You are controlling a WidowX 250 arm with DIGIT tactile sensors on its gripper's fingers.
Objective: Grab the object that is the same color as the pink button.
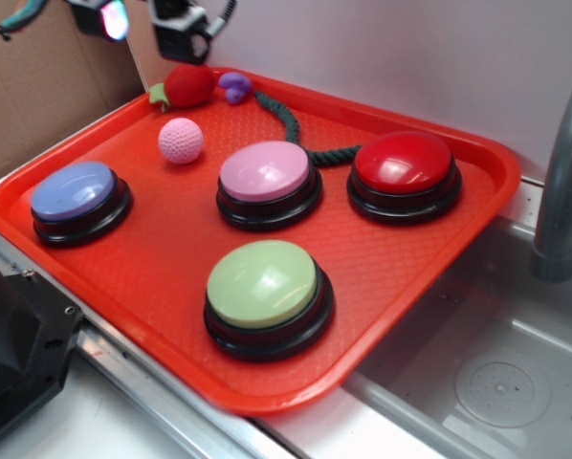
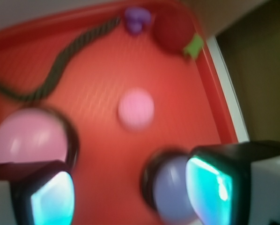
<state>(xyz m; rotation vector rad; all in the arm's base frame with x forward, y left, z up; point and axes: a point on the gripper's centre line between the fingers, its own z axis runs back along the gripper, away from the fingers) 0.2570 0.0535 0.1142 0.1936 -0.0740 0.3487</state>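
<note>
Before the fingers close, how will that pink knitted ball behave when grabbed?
The pink ball looks knitted, so probably soft, light and grippy. Being round on the flat tray, it may roll if nudged off-centre.

Motion blur is smearing the whole wrist view, softening the pink ball (image 2: 136, 109) and rope (image 2: 60, 61). The exterior frame's top edge is cutting off the end effector (image 1: 147, 24), but its open jaws still show.
</note>
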